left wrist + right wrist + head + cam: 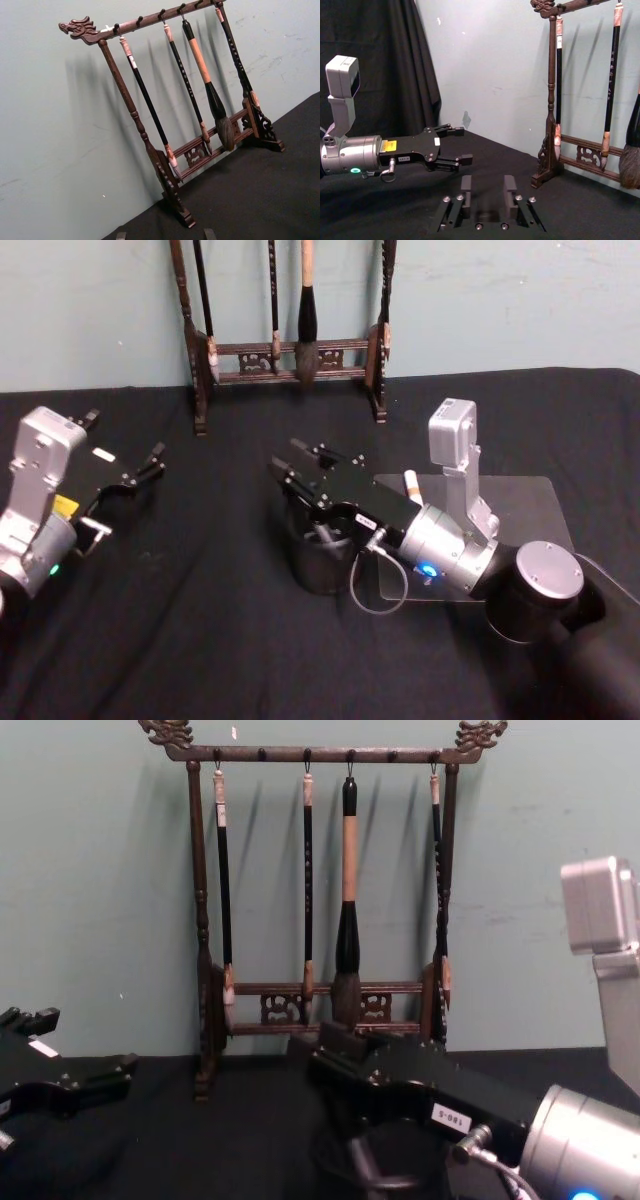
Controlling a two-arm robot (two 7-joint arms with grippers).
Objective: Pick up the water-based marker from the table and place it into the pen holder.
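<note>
Your right gripper hangs released. In the right wrist view its two fingers stand apart with nothing between them. It sits over the pen holder, with the fingertips reaching just past the far rim and the black body covering much of the mouth. Something pale shows inside the cup under the gripper, but you can't tell what it is.

From the fingertips, trace back along the gripper's body toward the wrist. A white and orange thing lies there, just beside the body on its right flank, behind the fingertips rather than ahead of them. It rests flat on a grey mat on the tabletop. Its long axis runs roughly away from you toward the wall, at an angle to the line the gripper points along. Its near end is hidden behind the gripper's body.

If that thing is the one to move, you'll probably need to pull back and to the right. You would then turn the wrist so the fingers close across the barrel, not along it.

The left gripper is parked well off to the far side of the pen holder, fingers spread and empty, so the right arm is much the nearer. The brush rack stands beyond the fingertips, against the wall.
</note>
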